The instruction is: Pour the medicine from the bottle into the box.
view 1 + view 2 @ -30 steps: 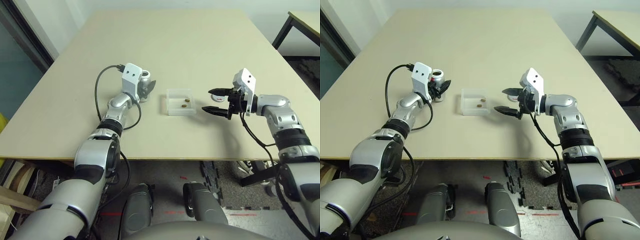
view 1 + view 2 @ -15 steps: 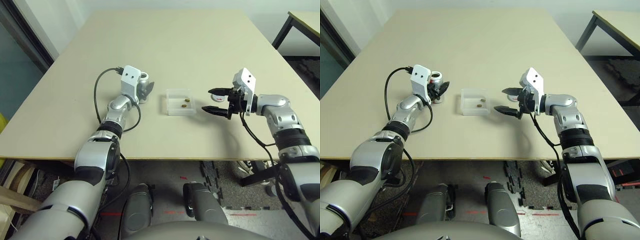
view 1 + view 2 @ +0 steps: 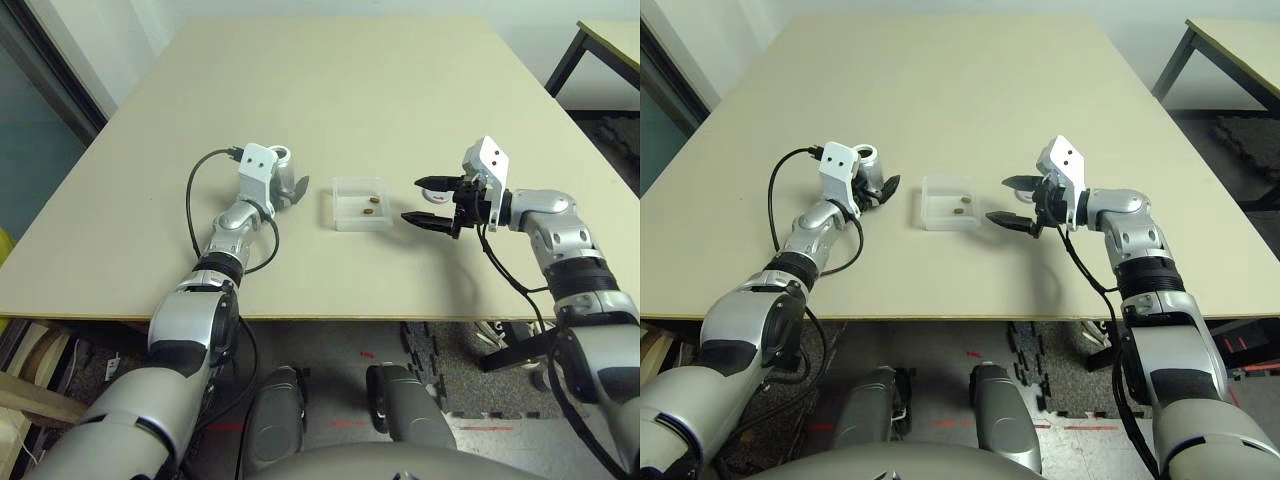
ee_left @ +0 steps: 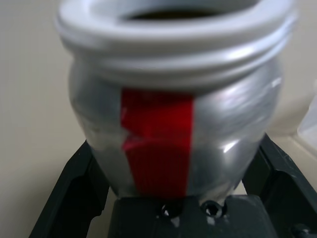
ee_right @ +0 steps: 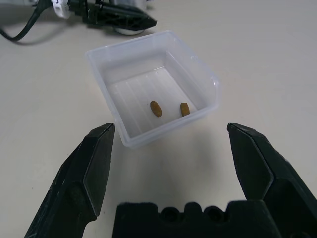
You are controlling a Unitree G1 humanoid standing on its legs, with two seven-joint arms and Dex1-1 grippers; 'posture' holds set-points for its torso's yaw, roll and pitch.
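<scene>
On the beige tabletop (image 3: 400,110), my left claw (image 3: 284,188) has its fingers on either side of the small silvery bottle with red tape (image 4: 168,119): rigid, light, slick, best held mid-body. My right claw (image 5: 173,163) gapes wide, empty, beside the clear plastic box (image 5: 153,84) holding two brownish pills (image 5: 156,108).

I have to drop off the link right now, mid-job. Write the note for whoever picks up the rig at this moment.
Left gripper: at the small silvery-white cylindrical bottle with a red mark, fingers on either side of it; firm grip or not, I cannot tell. The bottle stands upright on the beige table, uncapped, on the robot's left of the box.
Right gripper: open, holding nothing, just beside the small clear plastic square box on the robot's right.
Done: two tiny brownish-yellow pills lie in the box.
Left: probably only pulling both arms clear.
</scene>
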